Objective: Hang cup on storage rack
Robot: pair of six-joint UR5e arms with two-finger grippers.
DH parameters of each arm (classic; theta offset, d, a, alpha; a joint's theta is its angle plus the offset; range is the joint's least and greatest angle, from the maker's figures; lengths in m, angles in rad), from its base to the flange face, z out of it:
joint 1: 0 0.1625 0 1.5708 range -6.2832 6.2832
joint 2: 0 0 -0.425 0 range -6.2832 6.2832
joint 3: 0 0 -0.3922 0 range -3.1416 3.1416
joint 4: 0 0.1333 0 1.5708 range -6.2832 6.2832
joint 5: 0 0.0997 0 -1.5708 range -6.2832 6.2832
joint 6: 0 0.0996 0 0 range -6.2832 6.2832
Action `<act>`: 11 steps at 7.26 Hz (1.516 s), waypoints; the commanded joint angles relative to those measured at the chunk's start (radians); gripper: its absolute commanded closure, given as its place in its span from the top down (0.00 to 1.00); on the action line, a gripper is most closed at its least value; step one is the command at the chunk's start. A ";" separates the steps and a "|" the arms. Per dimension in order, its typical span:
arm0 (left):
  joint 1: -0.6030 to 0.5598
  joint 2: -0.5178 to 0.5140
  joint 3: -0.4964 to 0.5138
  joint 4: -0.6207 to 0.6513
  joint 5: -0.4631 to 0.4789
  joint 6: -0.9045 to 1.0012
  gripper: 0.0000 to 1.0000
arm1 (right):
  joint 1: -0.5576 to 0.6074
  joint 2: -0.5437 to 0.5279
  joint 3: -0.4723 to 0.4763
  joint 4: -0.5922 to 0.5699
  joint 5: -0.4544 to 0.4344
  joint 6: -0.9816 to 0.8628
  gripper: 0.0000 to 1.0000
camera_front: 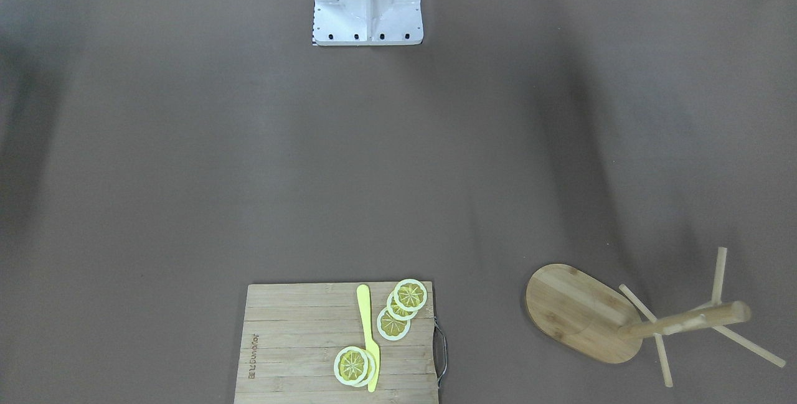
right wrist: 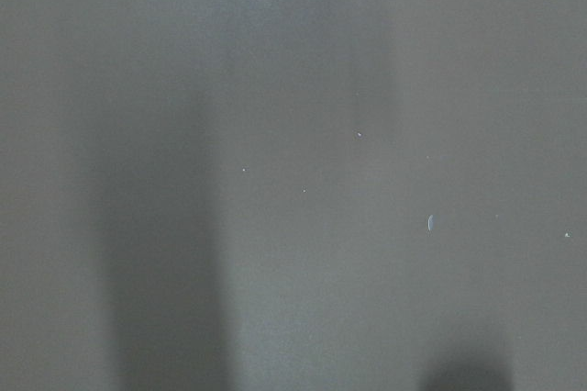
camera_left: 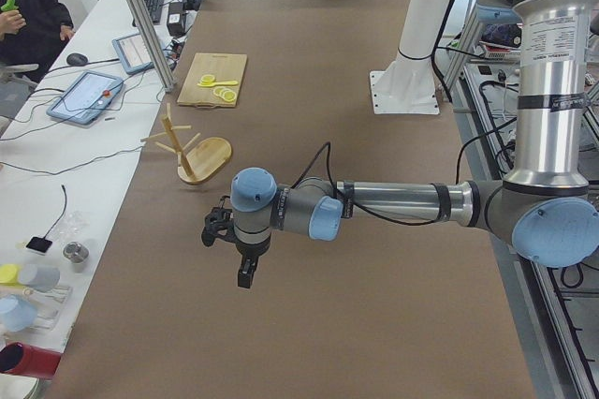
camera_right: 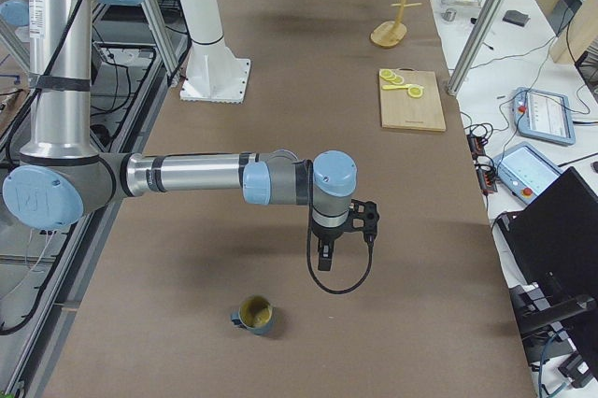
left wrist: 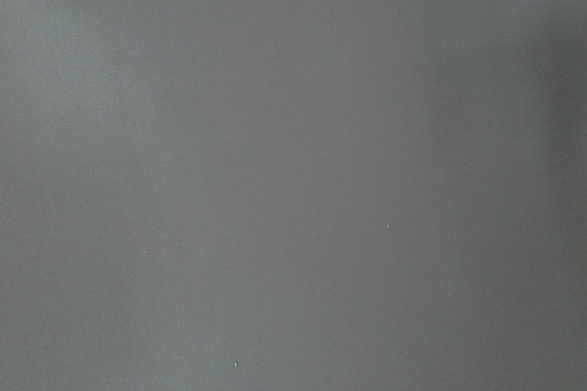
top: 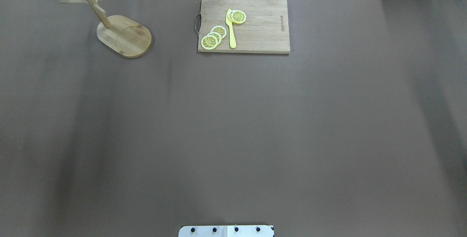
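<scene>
- Cup upright on the brown table, yellow inside showing, at the robot's right end.
- Storage rack upright at the far left corner, well apart from the cup.
- Right gripper poised above the table near the cup; holding nothing, opening impossible to tell.
- Left gripper above the cloth, apart from the rack; likewise empty, opening impossible to tell.
- Cutting board with lemon slices and a yellow knife at the far edge.

From my remote station I see a brown-covered bench under even light, flanked by a white desk carrying tablets, beside an aluminium post.
</scene>
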 commanded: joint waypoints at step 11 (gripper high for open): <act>-0.002 0.012 0.007 -0.064 -0.003 0.000 0.98 | -0.007 0.016 -0.002 0.000 -0.001 0.000 1.00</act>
